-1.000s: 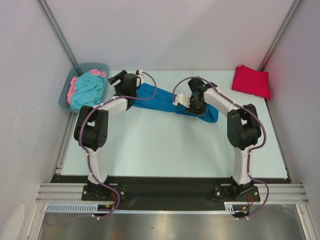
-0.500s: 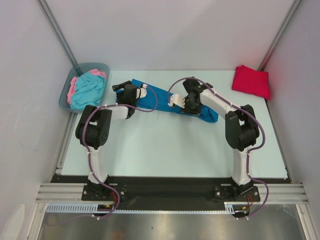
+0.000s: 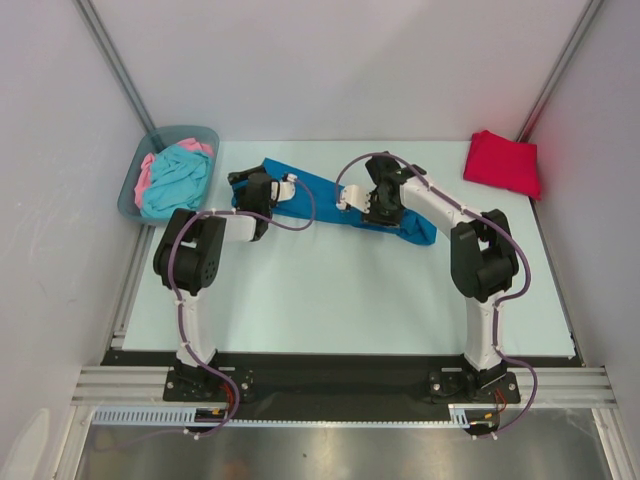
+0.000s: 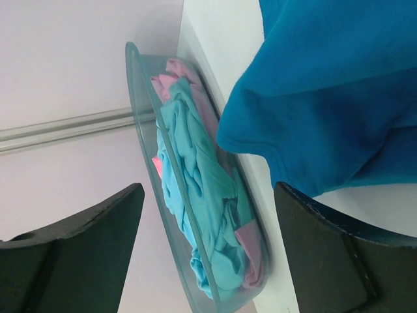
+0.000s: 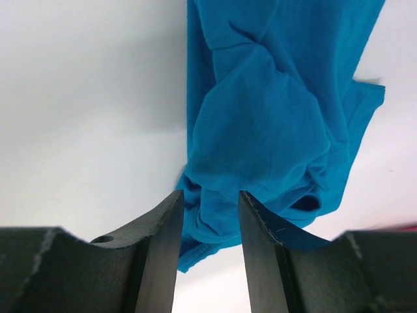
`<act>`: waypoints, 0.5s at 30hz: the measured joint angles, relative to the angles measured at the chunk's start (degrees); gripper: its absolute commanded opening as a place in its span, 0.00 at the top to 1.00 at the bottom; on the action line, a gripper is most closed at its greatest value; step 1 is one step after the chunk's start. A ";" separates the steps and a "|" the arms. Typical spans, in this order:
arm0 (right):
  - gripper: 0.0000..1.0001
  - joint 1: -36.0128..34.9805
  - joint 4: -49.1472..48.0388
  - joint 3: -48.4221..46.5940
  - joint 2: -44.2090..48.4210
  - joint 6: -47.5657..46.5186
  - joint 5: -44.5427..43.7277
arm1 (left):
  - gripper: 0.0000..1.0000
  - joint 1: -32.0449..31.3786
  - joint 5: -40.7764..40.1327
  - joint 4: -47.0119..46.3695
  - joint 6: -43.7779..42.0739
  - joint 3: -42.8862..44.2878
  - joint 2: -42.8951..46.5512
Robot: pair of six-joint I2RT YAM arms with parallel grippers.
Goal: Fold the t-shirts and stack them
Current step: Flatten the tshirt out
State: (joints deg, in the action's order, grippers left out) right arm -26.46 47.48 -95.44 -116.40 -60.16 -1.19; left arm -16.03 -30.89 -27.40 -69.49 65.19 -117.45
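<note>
Blue t-shirt point(image 3: 320, 190) lies crumpled across the upper middle of the worktop point(image 3: 330, 290), an arm at each end.

Right end effector point(image 5: 207, 195): jaws part open above the blue cloth, and its wrist hides part of the shirt's right end from above. Left end effector point(image 4: 208, 192): spread wide, holding nothing, over the shirt's left end. Upper left, a grey-blue bin point(image 3: 131, 195) holds a turquoise shirt point(image 3: 180, 180) heaped on a pink one point(image 3: 146, 172). Upper right corner, a red t-shirt point(image 3: 502, 162) lies folded, well apart. Purple cables point(image 3: 175, 250) loop along both arms.
</note>
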 measured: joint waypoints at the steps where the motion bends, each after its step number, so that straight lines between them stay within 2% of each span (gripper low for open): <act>1: 0.55 0.00 0.02 -0.15 -0.07 0.02 -0.15 | 0.13 0.00 0.13 0.28 0.07 0.02 0.00; 8: 0.56 0.00 -0.07 -1.75 -0.39 0.11 -1.03 | 0.11 0.04 1.68 3.30 0.46 -0.72 0.26; 15: 0.56 -0.35 -0.26 -3.06 -1.36 0.13 -1.42 | 0.11 0.66 4.02 1.97 -2.34 -5.18 1.25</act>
State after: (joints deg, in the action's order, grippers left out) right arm -26.81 47.22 -98.50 -117.75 -60.03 -2.61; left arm -15.38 -26.87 -25.43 -71.83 60.01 -116.20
